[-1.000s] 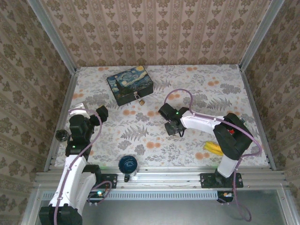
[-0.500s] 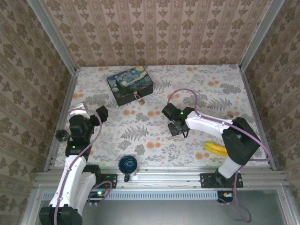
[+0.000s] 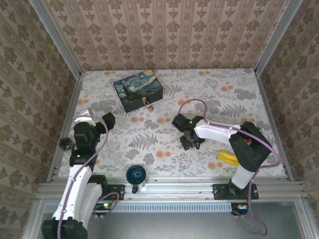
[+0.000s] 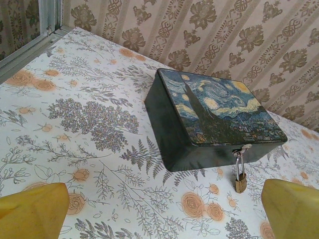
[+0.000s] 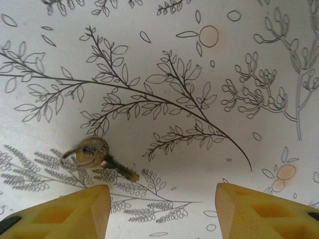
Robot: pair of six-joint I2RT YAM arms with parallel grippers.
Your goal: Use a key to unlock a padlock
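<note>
The small brass padlock (image 4: 240, 182) hangs by its thin silvery shackle from the latch of the Starry Night tin (image 4: 219, 112), its body resting on the tablecloth. From above, the padlock (image 3: 148, 105) sits at the near side of the tin (image 3: 138, 89). The key (image 5: 104, 158), with a round brass head, a dark blade and a thin wire ring, lies flat on the cloth. My right gripper (image 5: 160, 195) is open just above the cloth, the key close to its left fingertip. My left gripper (image 4: 162, 214) is open and empty, well short of the tin.
A yellow banana-shaped object (image 3: 227, 157) lies near the right arm's base. A round blue item (image 3: 135, 174) sits at the table's near edge, and a small black one (image 3: 65, 144) at the left rail. Patterned walls close off three sides.
My right gripper has shifted a little toward the near right over the cloth and its arm has swung. The left arm, tin and padlock have not moved.
</note>
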